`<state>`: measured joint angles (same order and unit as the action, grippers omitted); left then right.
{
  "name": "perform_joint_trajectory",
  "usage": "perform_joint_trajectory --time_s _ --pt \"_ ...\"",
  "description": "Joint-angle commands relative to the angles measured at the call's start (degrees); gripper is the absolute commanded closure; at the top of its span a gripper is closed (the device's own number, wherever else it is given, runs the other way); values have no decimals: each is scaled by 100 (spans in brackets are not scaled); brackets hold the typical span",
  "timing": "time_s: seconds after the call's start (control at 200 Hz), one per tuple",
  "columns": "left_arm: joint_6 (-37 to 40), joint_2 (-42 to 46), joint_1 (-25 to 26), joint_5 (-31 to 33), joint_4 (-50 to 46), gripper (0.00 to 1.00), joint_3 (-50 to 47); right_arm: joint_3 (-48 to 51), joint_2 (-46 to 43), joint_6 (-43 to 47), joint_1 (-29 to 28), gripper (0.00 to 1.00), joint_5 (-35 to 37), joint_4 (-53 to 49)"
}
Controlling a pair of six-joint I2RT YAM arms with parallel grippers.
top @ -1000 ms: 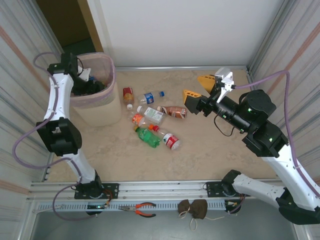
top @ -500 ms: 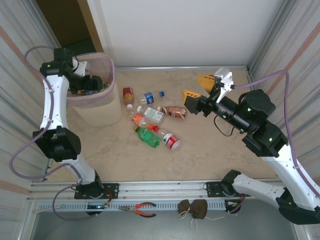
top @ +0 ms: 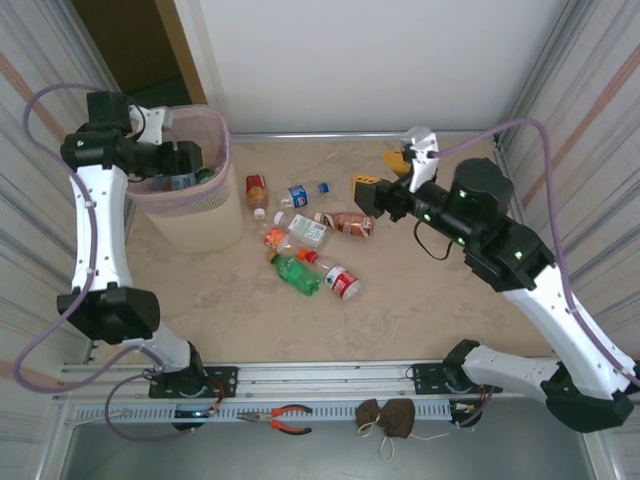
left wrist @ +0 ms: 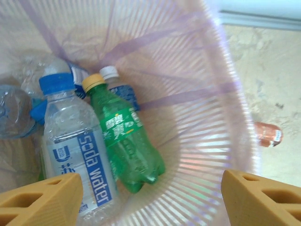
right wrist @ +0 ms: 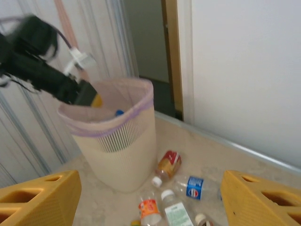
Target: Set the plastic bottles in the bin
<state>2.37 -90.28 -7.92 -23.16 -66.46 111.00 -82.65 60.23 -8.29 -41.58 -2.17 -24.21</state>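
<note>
7 plastic bottles (top: pixel 300 228) lie on their sides on the worktop (top: pixel 420 290) beside the bin (top: pixel 215 130), pointing all ways. The left hand (top: pixel 185 160) hangs over the bin, wide open and holding nothing. I think that is the dropping spot. Inside, a green bottle (left wrist: pixel 124 141) and a soda water bottle (left wrist: pixel 77 150) lie side by side, caps toward the top of the left wrist view. The right hand (top: pixel 385 172) is open and empty too, near the brown bottle (top: pixel 350 223), whose long side runs left to right.

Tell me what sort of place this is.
Likely a robot test cell: left arm and right arm bolted to a table, corrugated panel walls around it, plastic bottles strewn beside a bin.
</note>
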Motion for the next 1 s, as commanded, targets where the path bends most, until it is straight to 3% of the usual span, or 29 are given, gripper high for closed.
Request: perform_joint_trajectory --time_s 0.0,0.491,0.997 --pt "-164 421 -16 -540 294 23 -184 -197 270 132 30 23 -69 -623" --pt "-807 1594 -16 -1618 1600 24 -1640 124 1637 172 8 25 -213 -1952" --pt "-1046 1880 -16 -1884 1975 25 -2186 121 4099 52 -94 28 -368 -2683"
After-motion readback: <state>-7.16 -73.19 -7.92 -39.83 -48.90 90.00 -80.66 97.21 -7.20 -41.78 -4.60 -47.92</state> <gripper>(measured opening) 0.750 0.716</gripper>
